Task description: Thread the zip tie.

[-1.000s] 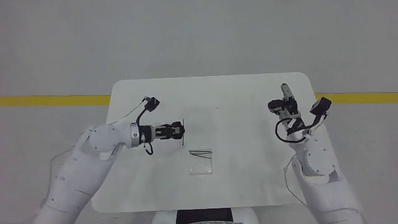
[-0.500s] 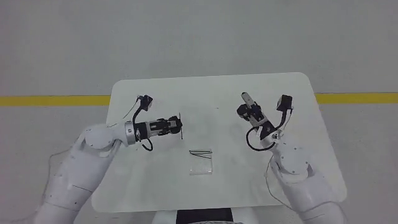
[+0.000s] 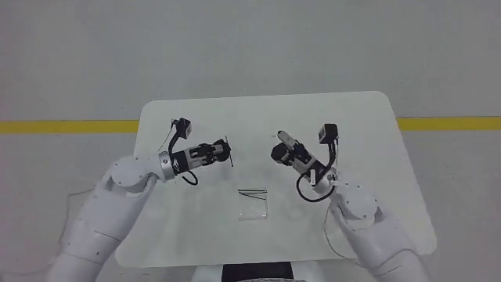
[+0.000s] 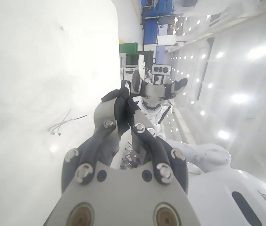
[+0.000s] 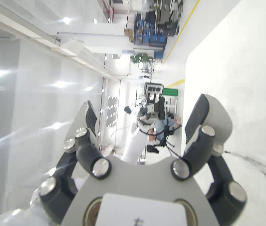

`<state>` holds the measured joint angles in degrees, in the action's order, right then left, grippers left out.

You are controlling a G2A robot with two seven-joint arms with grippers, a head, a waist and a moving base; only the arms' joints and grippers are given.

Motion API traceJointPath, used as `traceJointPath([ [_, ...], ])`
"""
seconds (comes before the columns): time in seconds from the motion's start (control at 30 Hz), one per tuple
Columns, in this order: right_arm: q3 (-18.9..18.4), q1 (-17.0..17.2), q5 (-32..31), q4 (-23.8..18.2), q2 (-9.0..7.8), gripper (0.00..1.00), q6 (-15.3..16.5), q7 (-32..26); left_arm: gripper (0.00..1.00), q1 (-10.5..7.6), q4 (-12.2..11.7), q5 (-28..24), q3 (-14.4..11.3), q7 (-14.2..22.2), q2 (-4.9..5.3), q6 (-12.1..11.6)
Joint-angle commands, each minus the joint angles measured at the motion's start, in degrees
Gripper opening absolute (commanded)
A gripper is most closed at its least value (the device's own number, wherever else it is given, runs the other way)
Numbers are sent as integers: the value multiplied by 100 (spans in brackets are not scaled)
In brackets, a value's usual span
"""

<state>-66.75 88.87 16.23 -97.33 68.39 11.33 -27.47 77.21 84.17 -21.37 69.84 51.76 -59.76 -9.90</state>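
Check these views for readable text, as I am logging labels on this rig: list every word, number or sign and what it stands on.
No text reads in full.
White label at the base of the right claw: a mark cut by the picture's edge, unreadable.
White casing, left wrist view: dark lettering, cut off, unreadable.
Boards in the room behind: too blurred to read.
Table and the zip tie in the left claw: no print seen.

White table (image 3: 352, 125), clear bag (image 3: 252, 211), zip ties (image 3: 252, 193)
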Motion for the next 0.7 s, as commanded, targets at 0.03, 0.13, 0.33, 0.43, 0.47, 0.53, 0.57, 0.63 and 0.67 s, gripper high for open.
traceJointPath([
  [0.03, 265, -180, 26, 174, 33, 100, -39, -349, 0, -29, -91, -192, -42, -32, -14, -69],
  [0.13, 528, -345, 112, 347, 75, 100, -72, -609, 0, -61, -157, -335, -97, -44, -28, -103],
  [0.33, 663, -482, 17, 444, 90, 100, -9, -831, 0, -125, -225, -345, -166, -50, -38, -91],
  [0.43, 663, -482, 17, 444, 90, 100, -9, -831, 0, -125, -225, -345, -166, -50, -38, -91],
  [0.47, 663, -482, 17, 444, 90, 100, -9, -831, 0, -125, -225, -345, -166, -50, -38, -91],
  [0.53, 663, -482, 17, 444, 90, 100, -9, -831, 0, -125, -225, -345, -166, -50, -38, -91],
  [0.57, 679, -473, -52, 443, 90, 100, -37, -778, 0, -125, -225, -345, -166, -50, -38, -91],
  [0.63, 817, -473, -146, 389, 106, 100, -15, -804, 0, -125, -225, -345, -166, -50, -38, -91],
  [0.67, 894, -485, -174, 402, 119, 100, -4, -803, 0, -125, -225, -345, -166, -50, -38, -91],
])
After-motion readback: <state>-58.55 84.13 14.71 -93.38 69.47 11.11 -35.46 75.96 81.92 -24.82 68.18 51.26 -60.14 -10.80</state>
